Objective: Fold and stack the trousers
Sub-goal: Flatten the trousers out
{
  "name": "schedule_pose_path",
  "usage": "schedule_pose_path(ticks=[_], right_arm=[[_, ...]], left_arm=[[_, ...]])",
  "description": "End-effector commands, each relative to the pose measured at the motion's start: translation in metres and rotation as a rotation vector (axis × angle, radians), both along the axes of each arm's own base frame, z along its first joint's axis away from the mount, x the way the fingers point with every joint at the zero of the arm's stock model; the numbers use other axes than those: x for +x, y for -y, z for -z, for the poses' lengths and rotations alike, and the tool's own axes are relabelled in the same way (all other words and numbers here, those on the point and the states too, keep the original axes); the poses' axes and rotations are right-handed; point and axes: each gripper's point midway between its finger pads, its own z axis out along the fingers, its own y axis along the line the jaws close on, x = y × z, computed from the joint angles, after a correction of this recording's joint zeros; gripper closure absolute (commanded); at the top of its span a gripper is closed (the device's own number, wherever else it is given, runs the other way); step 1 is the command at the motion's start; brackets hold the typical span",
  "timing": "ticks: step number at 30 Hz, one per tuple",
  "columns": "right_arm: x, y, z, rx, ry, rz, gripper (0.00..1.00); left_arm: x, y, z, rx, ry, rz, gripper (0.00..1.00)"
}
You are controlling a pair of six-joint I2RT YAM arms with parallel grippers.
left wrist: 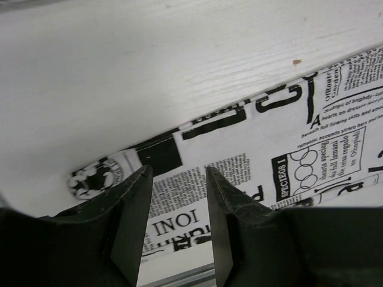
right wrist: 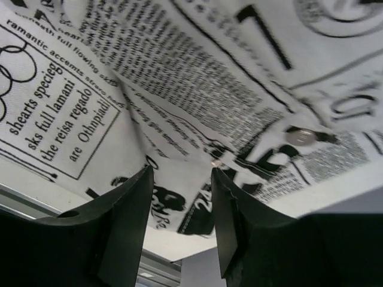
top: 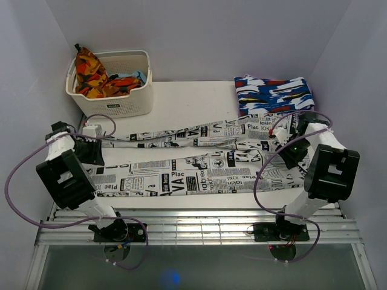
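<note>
Both sets of jaws stand apart, holding nothing: left gripper [left wrist: 178,179] over a leg hem, right gripper [right wrist: 182,179] over cloth by a button [right wrist: 301,137]. The trousers [top: 193,166] lie flat across the table [top: 193,103], the right arm hiding part of their waist end; a basket [top: 115,107] sits beyond

On the trousers [left wrist: 287,149]: "SPECIES I" and "IONI" (upside down), plus "full lamani", "reisa regado"

left arm [top: 63,175] and right arm [top: 329,169] forward and low, left fingers [left wrist: 128,230] and right fingers [right wrist: 128,230] apart, empty
</note>
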Motion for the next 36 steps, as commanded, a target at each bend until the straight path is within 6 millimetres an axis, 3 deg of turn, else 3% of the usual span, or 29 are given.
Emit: schedule_pose_path(ticks=[1, 5, 6, 10, 12, 13, 14, 16, 17, 18, 20, 22, 25, 27, 30, 34, 36], right_arm=[[-0.012, 0.001, 0.022, -0.061, -0.045, 0.058, 0.51], [-0.034, 0.028, 0.048, -0.188, -0.089, 0.026, 0.57], [-0.047, 0.035, 0.054, -0.210, -0.119, 0.026, 0.57], [-0.059, 0.067, 0.052, -0.317, -0.107, -0.049, 0.61], [-0.060, 0.073, 0.045, -0.334, -0.103, -0.057, 0.64], [-0.044, 0.071, 0.029, -0.318, -0.038, -0.061, 0.63], [-0.040, 0.063, 0.020, -0.285, -0.023, -0.053, 0.61], [-0.016, 0.029, 0.003, -0.193, 0.040, -0.091, 0.60], [-0.002, 0.017, -0.014, -0.169, 0.074, -0.057, 0.59], [0.010, -0.011, -0.017, -0.117, 0.092, -0.110, 0.58], [0.032, -0.040, -0.032, -0.073, 0.146, -0.135, 0.54], [0.045, -0.082, -0.030, -0.041, 0.153, -0.192, 0.53], [0.064, -0.126, -0.028, -0.002, 0.177, -0.227, 0.52], [0.073, -0.154, -0.028, 0.013, 0.196, -0.263, 0.51], [0.081, -0.182, -0.011, 0.024, 0.198, -0.292, 0.47], [0.088, -0.203, 0.016, -0.011, 0.204, -0.330, 0.44], [0.088, -0.214, 0.030, -0.017, 0.188, -0.344, 0.43]], left_arm=[[0.006, 0.014, 0.012, -0.048, 0.024, -0.047, 0.49], [-0.016, 0.016, 0.035, -0.019, -0.048, -0.032, 0.53], [-0.024, 0.015, 0.039, 0.003, -0.066, -0.023, 0.53], [-0.069, 0.026, 0.047, 0.047, -0.136, 0.045, 0.55], [-0.081, 0.030, 0.045, 0.053, -0.149, 0.088, 0.57], [-0.086, 0.036, 0.041, 0.034, -0.156, 0.095, 0.58], [-0.078, 0.034, 0.028, 0.040, -0.115, 0.095, 0.58], [-0.058, 0.042, 0.006, -0.022, -0.032, 0.070, 0.55], [-0.035, 0.035, -0.015, -0.023, 0.038, 0.053, 0.50], [-0.021, 0.034, -0.025, -0.046, 0.074, 0.035, 0.46], [0.009, 0.032, -0.047, -0.110, 0.143, -0.013, 0.41], [0.050, 0.011, -0.064, -0.116, 0.195, -0.083, 0.36], [0.098, -0.020, -0.074, -0.105, 0.239, -0.157, 0.34], [0.117, -0.027, -0.077, -0.129, 0.272, -0.181, 0.33], [0.144, -0.032, -0.076, -0.144, 0.348, -0.126, 0.31], [0.175, -0.039, -0.077, -0.148, 0.411, -0.070, 0.30], [0.180, -0.034, -0.064, -0.217, 0.379, -0.065, 0.30]])
